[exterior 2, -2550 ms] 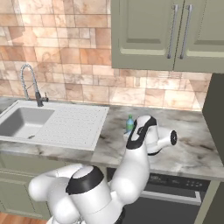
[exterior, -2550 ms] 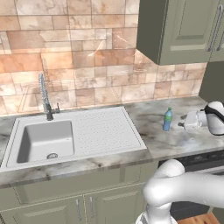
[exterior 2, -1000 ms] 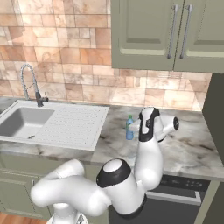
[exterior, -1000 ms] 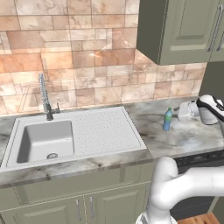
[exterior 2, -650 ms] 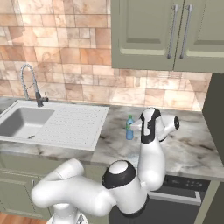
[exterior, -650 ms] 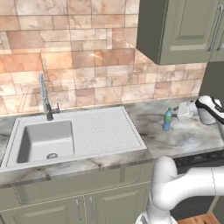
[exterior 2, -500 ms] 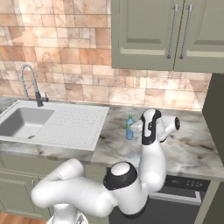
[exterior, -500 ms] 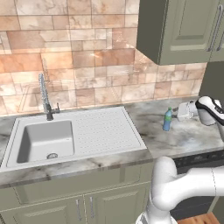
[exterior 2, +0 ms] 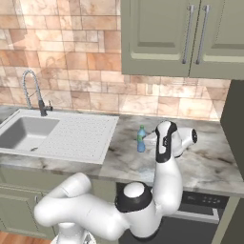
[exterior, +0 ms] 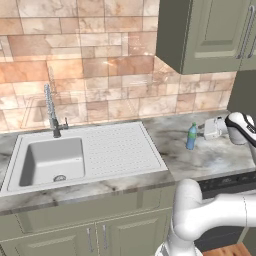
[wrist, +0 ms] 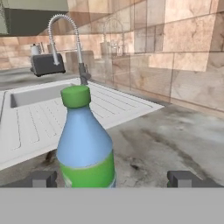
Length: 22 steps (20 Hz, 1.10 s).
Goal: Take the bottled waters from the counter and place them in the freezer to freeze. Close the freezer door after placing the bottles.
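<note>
Facing bottle [wrist: 85, 144], upright on bench [wrist: 175, 140] beside sink [exterior: 90, 155]; claw [wrist: 111, 178] released, tips either side. We judge it light, slick, squeezable plastic; we'd grip mid-body, below cap [wrist: 75, 96].

A: Faucet [exterior: 51, 111] location?
B: Behind the basin, 12 o'clock of the drain [exterior: 59, 178]. Tiled backsplash [exterior: 95, 75] behind it.
A: Other items?
B: Green wall cabinets [exterior 2: 176, 35] at 1 o'clock; a toaster [wrist: 46, 64] past the faucet.
</note>
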Available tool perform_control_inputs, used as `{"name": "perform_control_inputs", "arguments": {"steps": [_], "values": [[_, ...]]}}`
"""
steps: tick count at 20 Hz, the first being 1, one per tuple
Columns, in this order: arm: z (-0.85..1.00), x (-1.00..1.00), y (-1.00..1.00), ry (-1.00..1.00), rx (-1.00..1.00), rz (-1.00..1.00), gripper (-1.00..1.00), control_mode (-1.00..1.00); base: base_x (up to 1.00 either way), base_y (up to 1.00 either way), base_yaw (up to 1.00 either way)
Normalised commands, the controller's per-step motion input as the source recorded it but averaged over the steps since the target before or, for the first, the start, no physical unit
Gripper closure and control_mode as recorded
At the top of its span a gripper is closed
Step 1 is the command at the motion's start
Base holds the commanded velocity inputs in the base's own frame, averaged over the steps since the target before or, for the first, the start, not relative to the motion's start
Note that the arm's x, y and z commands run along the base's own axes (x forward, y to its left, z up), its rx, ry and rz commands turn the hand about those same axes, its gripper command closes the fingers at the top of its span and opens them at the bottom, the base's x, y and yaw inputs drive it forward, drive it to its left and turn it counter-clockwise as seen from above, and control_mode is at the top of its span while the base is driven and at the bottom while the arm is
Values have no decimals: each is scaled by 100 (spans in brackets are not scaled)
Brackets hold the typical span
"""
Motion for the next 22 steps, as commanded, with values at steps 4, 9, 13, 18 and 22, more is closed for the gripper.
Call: {"name": "perform_control_inputs", "arguments": {"steps": [4,9,13,18,22], "values": [[0,0,4,0,0,1,-100,-100,0,0,0],[0,0,7,0,0,2,-100,-100,0,0,0],[0,0,5,0,0,2,-100,-100,0,0,0],[0,0,5,0,0,3,-100,-100,0,0,0],[0,0,4,0,0,3,-100,-100,0,0,0]]}}
